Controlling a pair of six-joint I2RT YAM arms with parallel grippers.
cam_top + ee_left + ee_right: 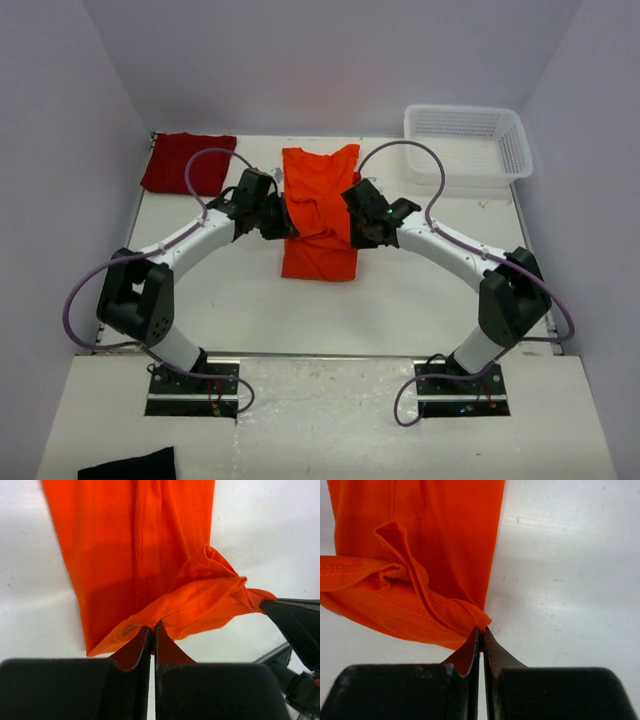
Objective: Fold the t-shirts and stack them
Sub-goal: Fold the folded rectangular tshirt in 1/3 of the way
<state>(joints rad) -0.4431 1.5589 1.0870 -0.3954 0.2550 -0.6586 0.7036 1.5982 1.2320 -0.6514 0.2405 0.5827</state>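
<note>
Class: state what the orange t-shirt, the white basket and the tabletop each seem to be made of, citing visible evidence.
The orange t-shirt: soft matte cloth; it creases, bunches, and shows stitched hems. The white basket: probably moulded plastic, with an even mesh of holes and a straight rim. The tabletop: a hard, smooth, white sheet with a faint sheen; material unclear.

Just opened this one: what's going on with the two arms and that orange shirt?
Both arms are handling the orange t-shirt. The left end effector and the right end effector are each shut on a pinch of its fabric at opposite side edges, mid-fold. The crimson t-shirt lies apart at the far left corner of the table.
</note>
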